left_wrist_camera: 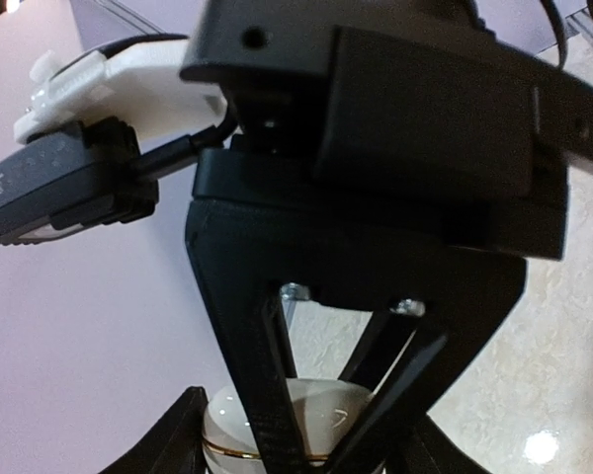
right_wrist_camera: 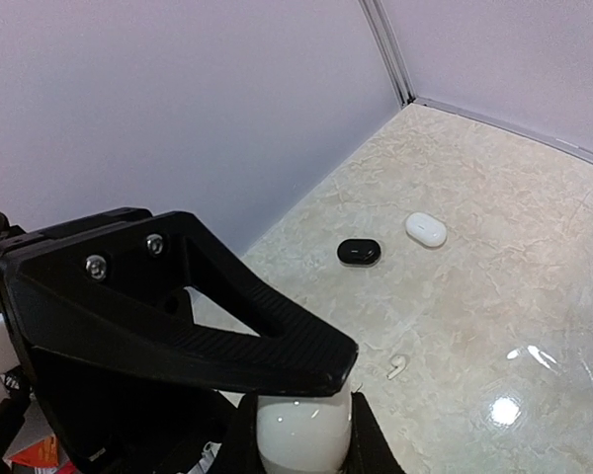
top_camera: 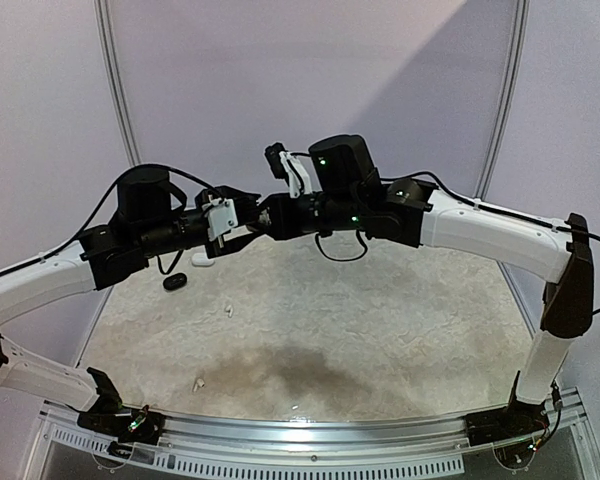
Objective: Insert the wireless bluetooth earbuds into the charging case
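A white charging case (left_wrist_camera: 321, 410) with a thin gold seam hangs in the air between both arms. My left gripper (left_wrist_camera: 301, 449) is opening at its body. My right gripper (right_wrist_camera: 302, 439) is shut on the rounded end of the same case (right_wrist_camera: 302, 425), with a finger pressed on each side. In the top view the two grippers, left (top_camera: 244, 215) and right (top_camera: 271, 216), meet nose to nose just left of the middle and hide the case. White earbuds lie loose on the table (top_camera: 226, 309), (top_camera: 198, 382); one earbud (right_wrist_camera: 396, 367) shows below the held case.
A black pill-shaped case (right_wrist_camera: 359, 252) and a white one (right_wrist_camera: 426, 229) lie on the marbled table near the back wall; the top view shows the black case (top_camera: 175, 282) and the white case (top_camera: 201, 262) under the left arm. Purple walls close the back and sides.
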You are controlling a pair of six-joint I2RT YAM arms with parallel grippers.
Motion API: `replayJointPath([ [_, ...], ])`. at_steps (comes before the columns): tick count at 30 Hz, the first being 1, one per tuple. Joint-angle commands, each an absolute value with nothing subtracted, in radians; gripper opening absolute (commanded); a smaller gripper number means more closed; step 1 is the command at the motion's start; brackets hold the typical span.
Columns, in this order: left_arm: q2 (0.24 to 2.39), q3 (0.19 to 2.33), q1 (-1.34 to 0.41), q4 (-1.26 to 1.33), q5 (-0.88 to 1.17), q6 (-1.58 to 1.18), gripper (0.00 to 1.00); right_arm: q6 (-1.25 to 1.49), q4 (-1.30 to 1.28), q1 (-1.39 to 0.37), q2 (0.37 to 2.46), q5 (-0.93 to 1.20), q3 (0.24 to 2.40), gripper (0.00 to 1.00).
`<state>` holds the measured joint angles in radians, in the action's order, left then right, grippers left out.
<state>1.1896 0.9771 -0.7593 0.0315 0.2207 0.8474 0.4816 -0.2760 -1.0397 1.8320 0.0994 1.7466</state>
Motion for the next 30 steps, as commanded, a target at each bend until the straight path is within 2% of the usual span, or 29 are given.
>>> replayJointPath([
  [1, 1.184, 1.027, -0.772, -0.064, 0.236, 0.703, 0.61, 0.395, -0.335, -1.032, 1.807, 0.102, 1.738, 0.00],
  [3, 1.176, 1.064, -0.760, -0.203, 0.311, 0.628, 0.90, 0.323, -0.357, -1.033, 1.766, 0.117, 1.703, 0.00],
  [4, 1.170, 1.080, -0.746, -0.287, 0.382, 0.602, 0.98, 0.282, -0.370, -1.032, 1.739, 0.137, 1.681, 0.00],
  [7, 1.136, 1.098, -0.697, -0.492, 0.674, 0.592, 0.99, 0.092, -0.411, -1.032, 1.638, 0.230, 1.606, 0.00],
  [10, 1.133, 1.106, -0.668, -0.593, 0.802, 0.570, 0.99, -0.093, -0.471, -1.032, 1.552, 0.314, 1.571, 0.00],
  [13, 1.145, 1.112, -0.657, -0.615, 0.844, 0.545, 0.96, -0.224, -0.633, -1.040, 1.536, 0.341, 1.636, 0.00],
  [15, 1.137, 1.095, -0.657, -0.575, 0.838, 0.494, 0.80, -0.296, -0.758, -1.055, 1.571, 0.325, 1.724, 0.00],
  [16, 1.131, 1.086, -0.658, -0.535, 0.831, 0.454, 0.69, -0.323, -0.824, -1.068, 1.609, 0.309, 1.776, 0.00],
  [19, 1.126, 1.077, -0.667, -0.506, 0.835, 0.431, 0.60, -0.406, -0.971, -1.104, 1.703, 0.263, 1.916, 0.00],
  [24, 1.118, 1.059, -0.682, -0.467, 0.817, 0.411, 0.58, -0.445, -1.027, -1.143, 1.789, 0.203, 2.033, 0.00],
  [30, 1.111, 1.028, -0.686, -0.319, 0.831, 0.294, 0.56, -0.451, -0.987, -1.160, 1.803, 0.198, 2.038, 0.00],
])
